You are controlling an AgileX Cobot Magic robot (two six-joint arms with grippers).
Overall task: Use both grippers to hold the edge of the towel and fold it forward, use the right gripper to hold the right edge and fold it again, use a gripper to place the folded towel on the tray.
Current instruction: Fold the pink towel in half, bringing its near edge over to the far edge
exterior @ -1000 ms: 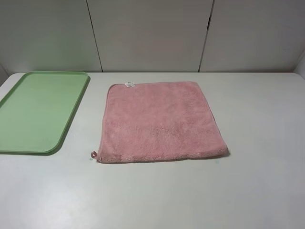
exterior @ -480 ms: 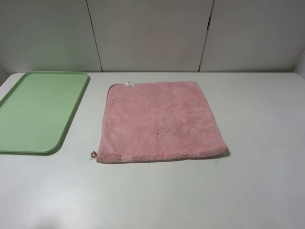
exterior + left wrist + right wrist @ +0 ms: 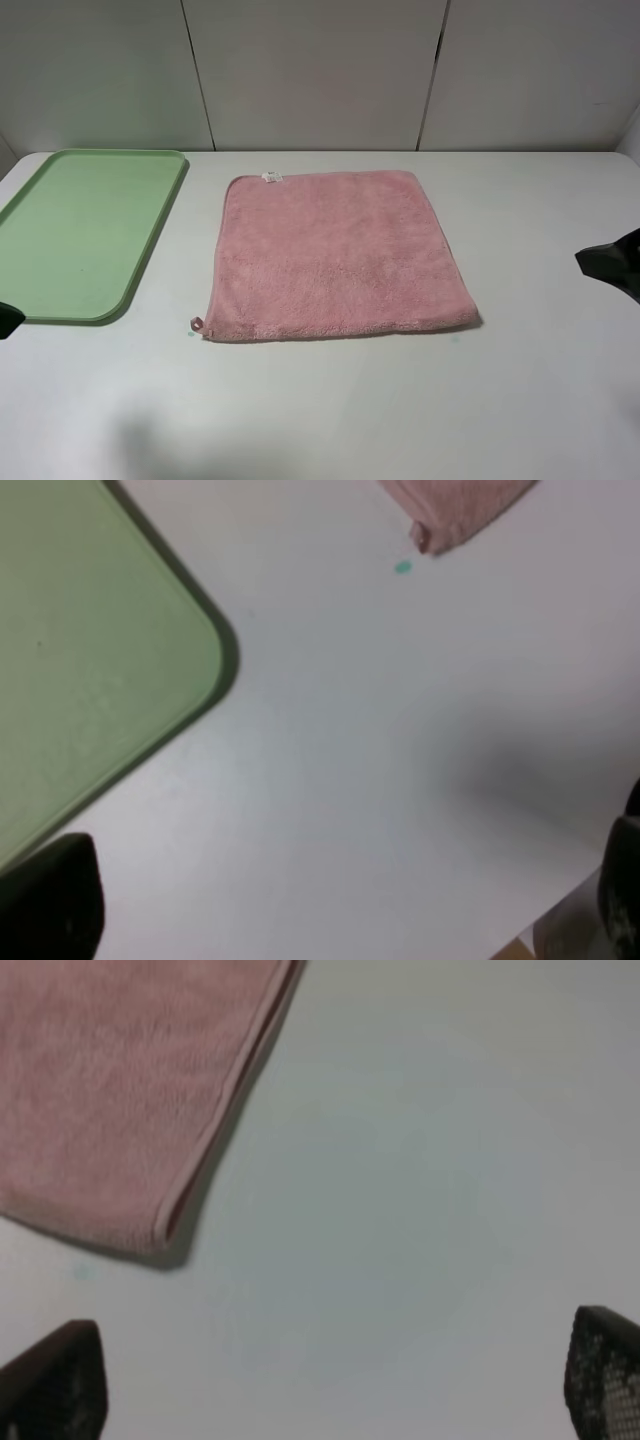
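Note:
The pink towel [image 3: 340, 255] lies flat on the white table, with its white tag [image 3: 271, 178] at the far left corner and its corner loop [image 3: 197, 323] at the near left. The light green tray [image 3: 80, 230] lies to its left and holds nothing. My left gripper [image 3: 5, 318] just shows at the left edge, near the tray's near corner. In the left wrist view it is open [image 3: 335, 900] over bare table, between the tray [image 3: 90, 650] and the towel's loop corner [image 3: 450, 510]. My right gripper [image 3: 608, 262] shows at the right edge, open [image 3: 325, 1380], right of the towel's near right corner [image 3: 130, 1110].
A small teal mark [image 3: 402, 567] lies on the table beside the towel's loop. Grey wall panels [image 3: 320, 70] stand behind the table's far edge. The table's near edge shows in the left wrist view [image 3: 560, 920].
Both gripper tips have come into the exterior high view, the left at the left edge and the right at the right edge. The towel and tray have not moved.

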